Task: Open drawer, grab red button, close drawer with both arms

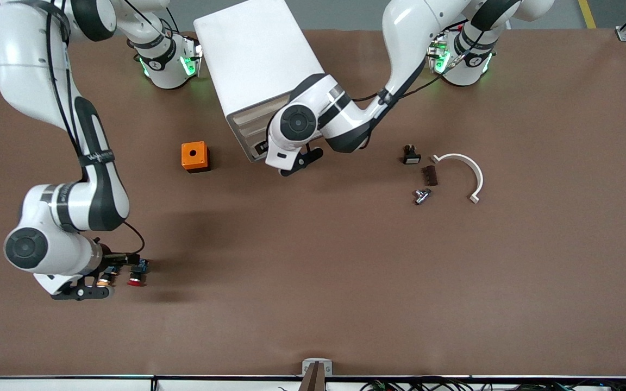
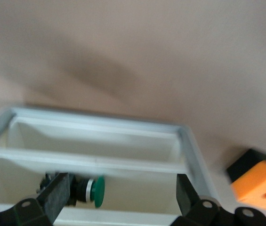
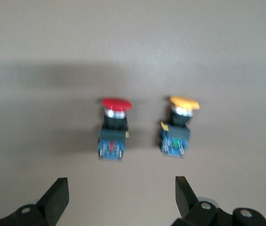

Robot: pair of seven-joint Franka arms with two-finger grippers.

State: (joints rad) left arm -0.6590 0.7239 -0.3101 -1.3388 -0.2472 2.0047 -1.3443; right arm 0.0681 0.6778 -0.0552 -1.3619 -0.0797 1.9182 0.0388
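The button (image 3: 114,126) with the red cap, black body and blue rear lies on the brown table, also seen in the front view as button (image 1: 136,280) near the right arm's end. My right gripper (image 3: 122,195) hangs well above it, open and holding nothing; it shows in the front view as right gripper (image 1: 95,285). The drawer (image 2: 100,136) of the white cabinet (image 1: 253,54) stands open, with a green-capped push-button (image 2: 95,190) inside. My left gripper (image 2: 123,197) is open over that drawer, seen in the front view as left gripper (image 1: 298,163) in front of the cabinet.
An orange-capped push-button (image 3: 178,127) lies right beside the red one. An orange box with a hole (image 1: 194,156) sits beside the cabinet. Toward the left arm's end lie a small black switch (image 1: 411,155), a dark block (image 1: 430,175), a metal piece (image 1: 421,196) and a white curved bracket (image 1: 468,171).
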